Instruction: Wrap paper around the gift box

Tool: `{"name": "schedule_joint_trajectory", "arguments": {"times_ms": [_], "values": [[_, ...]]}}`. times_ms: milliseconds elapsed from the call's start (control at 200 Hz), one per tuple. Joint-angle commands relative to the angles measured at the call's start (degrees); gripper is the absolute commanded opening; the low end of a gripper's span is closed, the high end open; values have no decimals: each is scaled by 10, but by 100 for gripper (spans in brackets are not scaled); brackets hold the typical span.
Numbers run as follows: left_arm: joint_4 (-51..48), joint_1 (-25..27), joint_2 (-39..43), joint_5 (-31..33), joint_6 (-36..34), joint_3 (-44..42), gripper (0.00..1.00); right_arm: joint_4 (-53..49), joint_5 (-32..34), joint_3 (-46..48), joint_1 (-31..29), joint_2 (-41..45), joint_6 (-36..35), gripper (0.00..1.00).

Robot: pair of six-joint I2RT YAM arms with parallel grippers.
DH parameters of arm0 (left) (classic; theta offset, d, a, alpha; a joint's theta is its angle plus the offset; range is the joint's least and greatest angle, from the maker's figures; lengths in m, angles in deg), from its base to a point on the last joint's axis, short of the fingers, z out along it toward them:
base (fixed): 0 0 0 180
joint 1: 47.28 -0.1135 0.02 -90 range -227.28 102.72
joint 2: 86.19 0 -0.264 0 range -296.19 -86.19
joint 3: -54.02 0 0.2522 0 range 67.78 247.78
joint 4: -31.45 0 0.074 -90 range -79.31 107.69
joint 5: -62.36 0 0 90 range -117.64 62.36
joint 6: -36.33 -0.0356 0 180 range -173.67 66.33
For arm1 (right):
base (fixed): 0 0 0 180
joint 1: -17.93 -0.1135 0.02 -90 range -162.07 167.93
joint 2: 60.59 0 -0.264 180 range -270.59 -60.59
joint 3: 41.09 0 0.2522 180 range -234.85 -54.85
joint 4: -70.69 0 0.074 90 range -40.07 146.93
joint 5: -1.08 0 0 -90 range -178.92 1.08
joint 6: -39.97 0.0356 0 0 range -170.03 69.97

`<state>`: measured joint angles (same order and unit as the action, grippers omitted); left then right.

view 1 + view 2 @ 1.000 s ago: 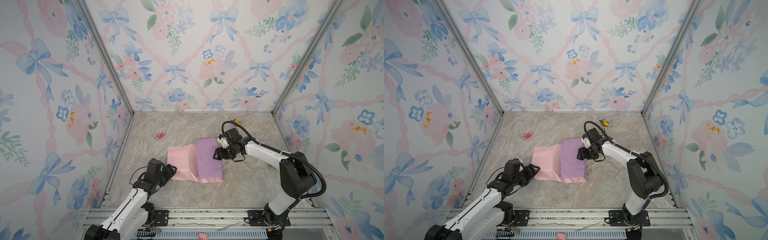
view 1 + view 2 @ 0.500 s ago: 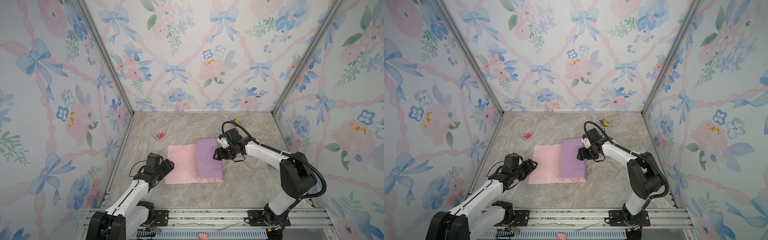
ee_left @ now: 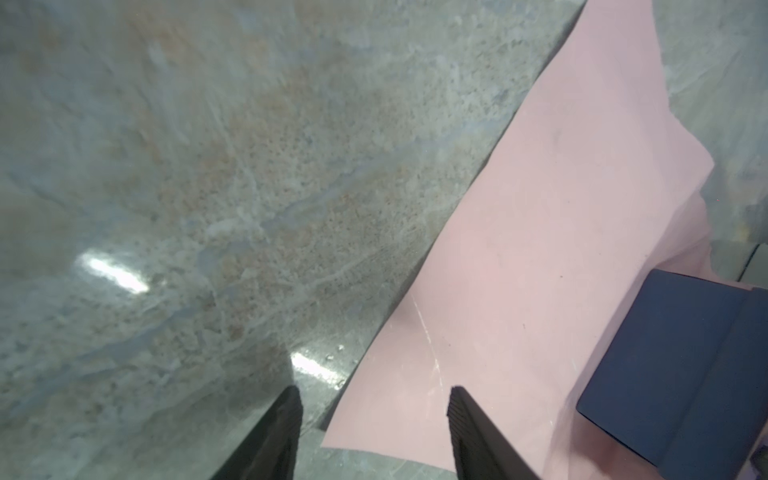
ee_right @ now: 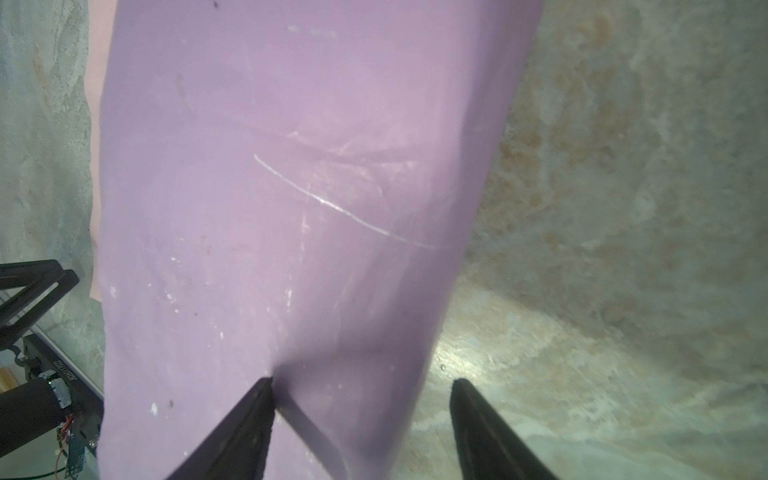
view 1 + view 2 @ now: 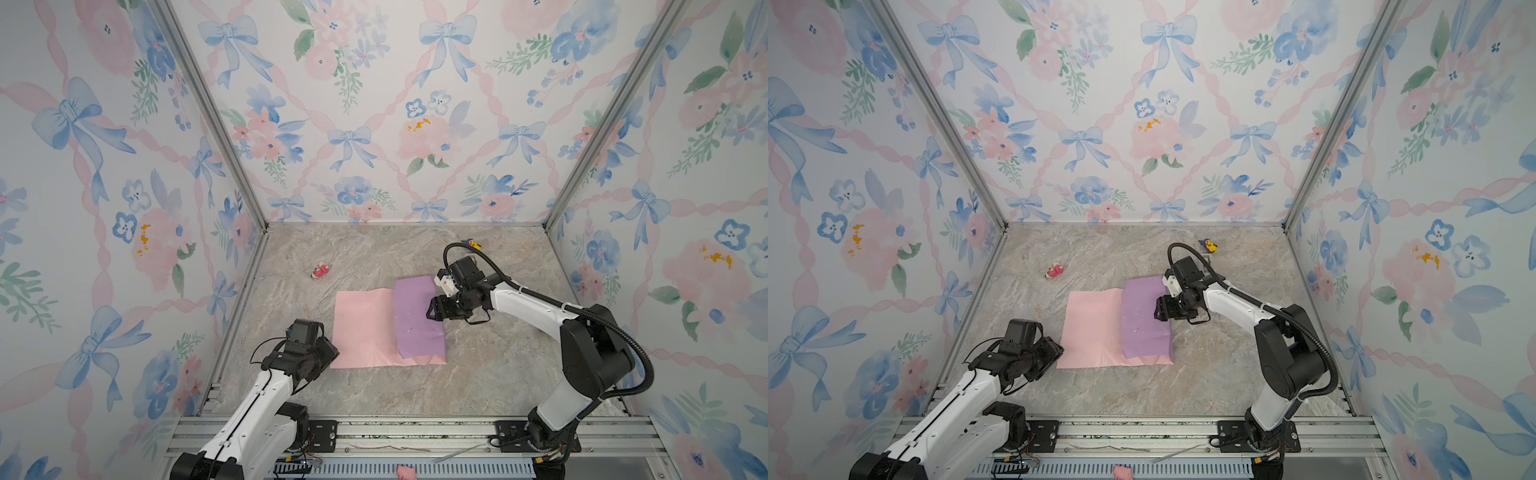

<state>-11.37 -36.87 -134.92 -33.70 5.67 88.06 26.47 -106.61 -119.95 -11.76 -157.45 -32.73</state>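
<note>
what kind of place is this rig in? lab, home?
Likely a staged robot test booth, not a home: floral bow-print wallpaper panels joined by bare aluminium corner posts, a marble-look tabletop, and two white-and-black robot arms bolted to a slotted aluminium rail at its front edge.

three walls close in the scene, all papered in one pale print: blue bows, a lattice of pink ribbon, pink and blue flowers, green sprigs. in both top views these are the far wall (image 5: 395, 124), the left wall (image 5: 83, 208) and the right wall (image 5: 685, 187). silver metal posts run up the two far corners, the left post (image 5: 212, 112) and the right post (image 5: 598, 112). the table (image 5: 374, 253) is a glossy stone-look slab, grey veined with beige and rust. a silver metal rail (image 5: 415, 432) runs along its near edge. the light is soft and even; in the left wrist view white glints (image 3: 112, 272) lie on the table.
</note>
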Motion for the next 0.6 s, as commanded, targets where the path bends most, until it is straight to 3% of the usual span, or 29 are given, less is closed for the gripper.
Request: {"name": "schedule_joint_trajectory", "arguments": {"times_ms": [0,240,470,595], "values": [[-21,-1,1,-12,18,-11,58,-40,17,16,-6,8,-12,69],[-10,-2,-4,-54,33,-33,55,-37,18,17,-5,10,-12,69],[101,-4,4,-131,78,-97,58,-36,15,19,-5,9,-13,69],[143,-6,3,-133,79,-103,61,-36,16,20,-5,11,-13,69]]}}
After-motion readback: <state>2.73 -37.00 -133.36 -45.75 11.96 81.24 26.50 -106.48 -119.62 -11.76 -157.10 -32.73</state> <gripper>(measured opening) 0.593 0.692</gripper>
